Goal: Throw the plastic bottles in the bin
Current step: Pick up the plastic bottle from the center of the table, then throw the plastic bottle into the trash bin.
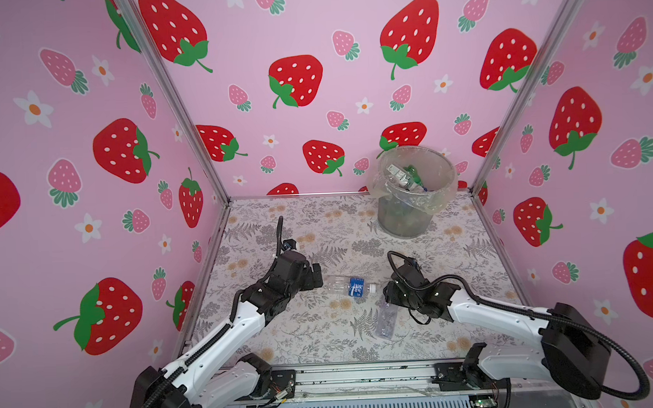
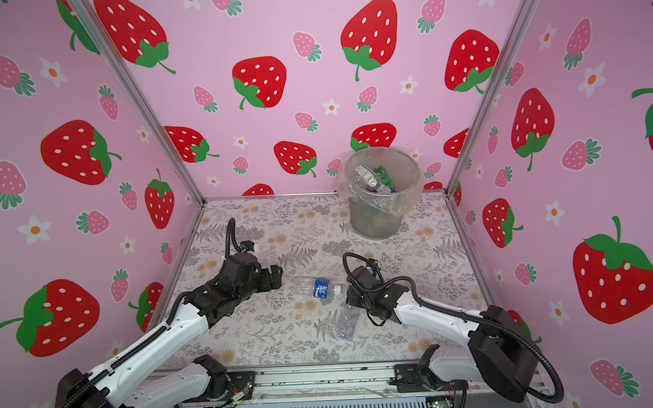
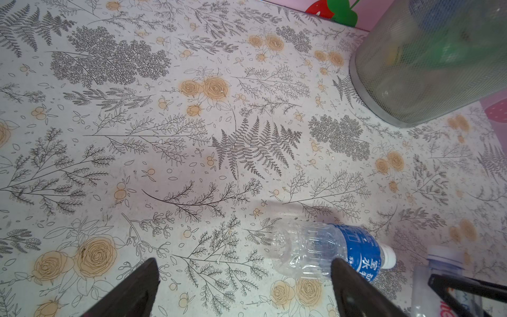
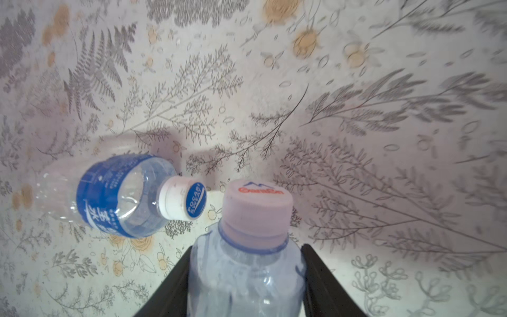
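A clear plastic bottle with a pale cap (image 4: 247,274) sits low at the front of the floral-patterned bench (image 1: 285,337), its shoulder clenched between the fingers of the right end effector (image 4: 247,247); just beside its cap, a clear plastic bottle with a blue label and white cap (image 1: 352,286) lies on its side between the two arms; the left end effector (image 3: 244,262) hovers released near that bottle's base; the round grey mesh bin with a clear liner (image 1: 404,224) stands well apart at the bench's far right, with bottles inside.

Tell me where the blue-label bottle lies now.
In both top views the blue-label bottle lies flat between the left gripper and the right gripper, its cap near the gripped clear bottle.
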